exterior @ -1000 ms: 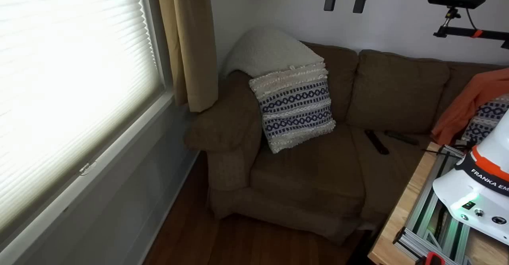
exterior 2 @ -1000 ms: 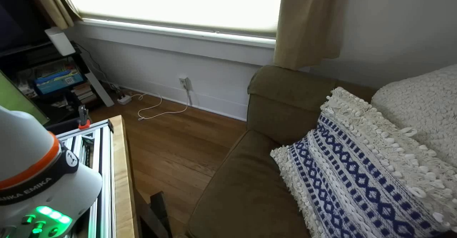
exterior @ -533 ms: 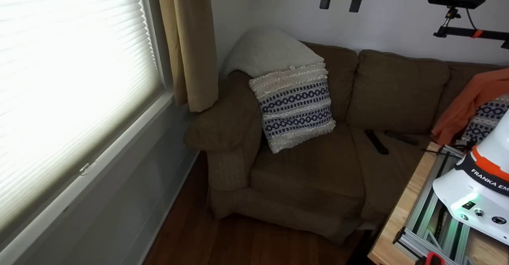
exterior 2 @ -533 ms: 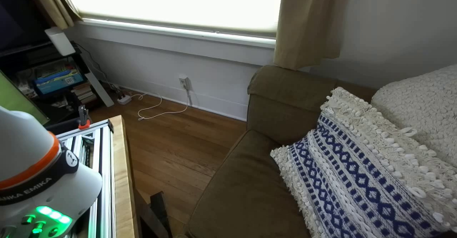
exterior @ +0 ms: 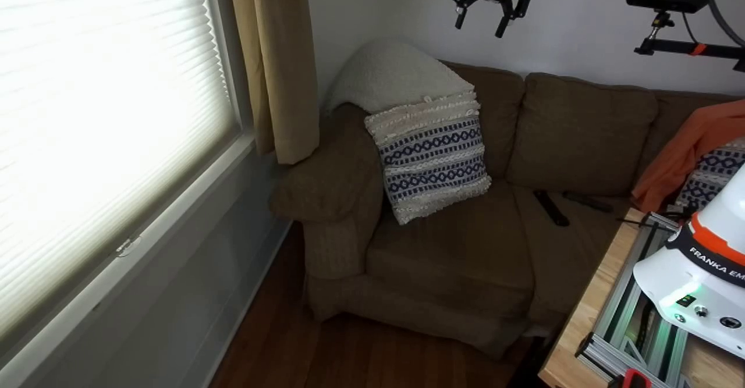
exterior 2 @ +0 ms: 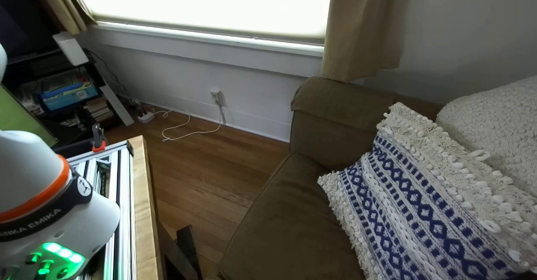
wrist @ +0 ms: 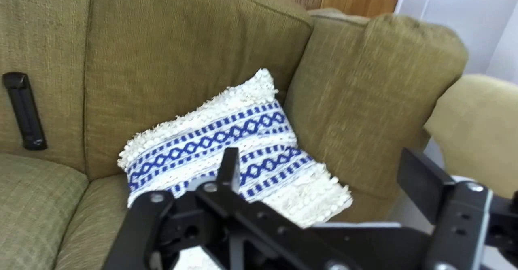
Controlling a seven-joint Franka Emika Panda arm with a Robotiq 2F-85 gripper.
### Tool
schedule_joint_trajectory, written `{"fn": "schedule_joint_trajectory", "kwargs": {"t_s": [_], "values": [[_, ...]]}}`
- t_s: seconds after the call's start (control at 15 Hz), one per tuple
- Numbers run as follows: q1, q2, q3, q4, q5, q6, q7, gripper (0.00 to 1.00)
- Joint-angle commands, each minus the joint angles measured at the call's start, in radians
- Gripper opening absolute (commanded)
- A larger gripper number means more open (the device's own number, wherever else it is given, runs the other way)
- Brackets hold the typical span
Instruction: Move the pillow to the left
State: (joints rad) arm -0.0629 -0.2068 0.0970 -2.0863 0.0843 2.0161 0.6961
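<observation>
The gripper, jaws apart, hangs seemingly above the square, nubbly, blue-patterned pillow.

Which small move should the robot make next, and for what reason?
Probably it should lower the open black fingers toward the square white pillow with navy patterned bands. They hold nothing; in an exterior view they hang higher than the pillow, clearly apart from it, and the wrist view shows it beyond them.
</observation>
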Motion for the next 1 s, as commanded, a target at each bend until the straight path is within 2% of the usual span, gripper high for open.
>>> {"fn": "schedule_joint_trajectory", "kwargs": {"t_s": [0.0, 0.33, 0.47, 0.53, 0.93], "values": [[-0.05, 0.06, -0.063, -0.046, -0.053, 0.152, 0.094, 1.0], [-0.076, 0.199, -0.13, 0.003, -0.084, 0.272, 0.3, 1.0], [-0.068, 0.241, -0.148, 0.029, -0.093, 0.282, 0.409, 1.0], [-0.06, 0.2, -0.153, -0.005, -0.071, 0.272, 0.307, 1.0], [-0.054, 0.214, -0.157, 0.008, -0.071, 0.274, 0.316, 1.0]]}}
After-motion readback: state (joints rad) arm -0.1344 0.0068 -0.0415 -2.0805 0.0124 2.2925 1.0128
